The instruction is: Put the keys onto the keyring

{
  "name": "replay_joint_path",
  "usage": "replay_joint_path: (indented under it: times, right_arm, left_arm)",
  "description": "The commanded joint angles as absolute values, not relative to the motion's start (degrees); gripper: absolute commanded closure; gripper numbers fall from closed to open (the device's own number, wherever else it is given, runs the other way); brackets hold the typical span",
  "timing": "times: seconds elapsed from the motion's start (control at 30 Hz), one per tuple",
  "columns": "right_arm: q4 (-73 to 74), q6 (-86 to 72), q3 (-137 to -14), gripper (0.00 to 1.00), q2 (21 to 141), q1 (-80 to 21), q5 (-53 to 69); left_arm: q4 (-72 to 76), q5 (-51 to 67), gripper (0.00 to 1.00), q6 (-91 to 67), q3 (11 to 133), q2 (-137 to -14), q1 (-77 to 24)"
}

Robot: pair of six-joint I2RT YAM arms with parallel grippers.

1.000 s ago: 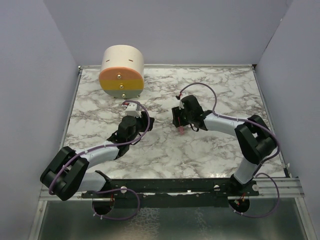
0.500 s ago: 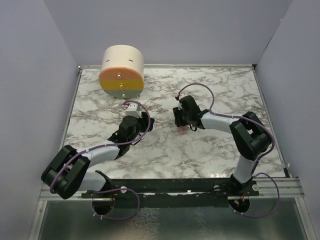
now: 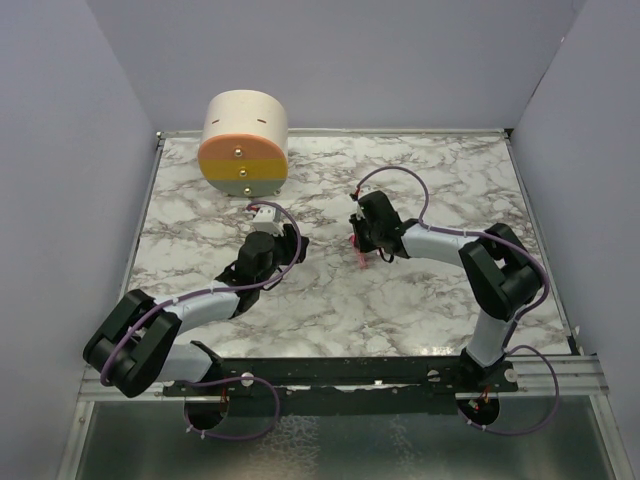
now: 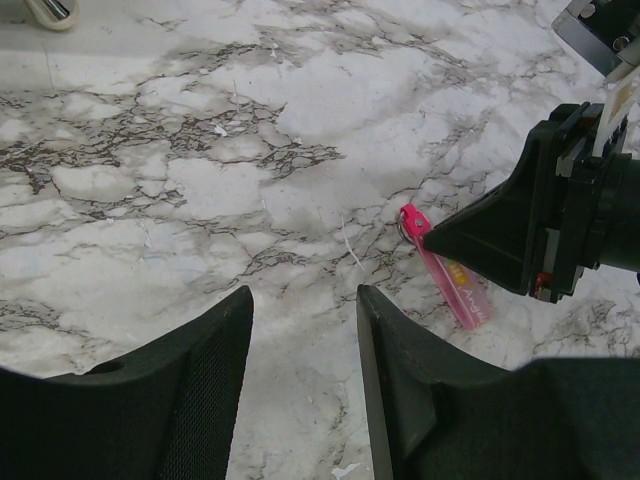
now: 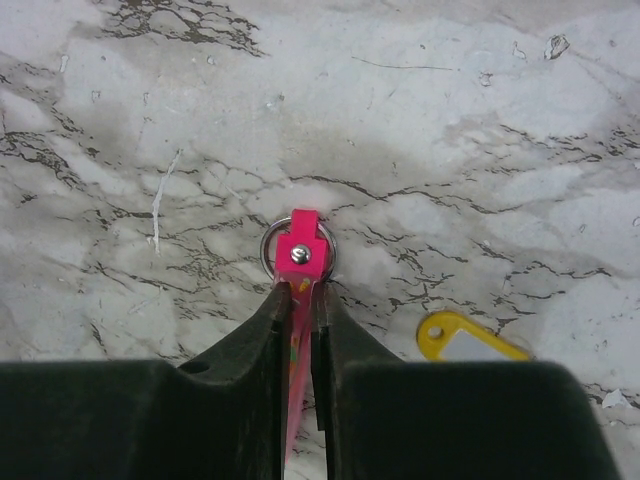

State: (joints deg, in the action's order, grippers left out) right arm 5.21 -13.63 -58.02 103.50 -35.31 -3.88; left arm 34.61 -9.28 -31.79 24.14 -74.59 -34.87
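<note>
While the right fingers (image 5: 255,345) pinch the slim bright pink strap keyring (image 5: 299,245) just behind its small metal ring (image 5: 267,252), near the middle of the marble tabletop (image 5: 450,120), we see the tiny yellow flat key (image 5: 455,338) lying just beside them; the left fingers (image 4: 215,350) hover half open, empty, to the left.

Marble table (image 3: 330,290) open at centre, cylinder (image 3: 243,145) blocking far-left corner, key (image 5: 468,338) apparently just beside right fingers (image 5: 230,420)
</note>
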Motion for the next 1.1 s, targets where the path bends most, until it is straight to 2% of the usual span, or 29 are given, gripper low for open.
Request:
replay_joint_path:
  times: [0.0, 0.13, 0.53, 0.9, 1.07]
  right_arm:
    - [5.84, -13.70, -57.59, 0.93, 103.98, -35.68, -5.79]
    - [3.39, -13.28, -56.03, 0.99, 99.67, -35.66, -4.62]
    - [-1.87, -12.60, -53.12, 0.99, 83.09, -35.51, 7.90]
    - [2.26, -11.78, -55.19, 0.99, 78.90, -35.45, 14.26]
    - [3.24, -11.45, -55.36, 0.99, 78.63, -35.48, 14.21]
  left_arm:
    - [34.94, -8.72, 0.51, -31.69, 24.96, -74.60, -34.54]
    - [34.96, -8.26, 0.51, -31.22, 25.18, -74.02, -34.55]
    - [43.01, -0.87, 0.58, -27.17, 26.11, -74.06, -34.54]
    - [56.18, 7.12, 0.59, -24.19, 26.77, -79.96, -34.54]
    - [56.69, 13.33, 0.59, -27.48, 29.08, -82.67, -34.54]
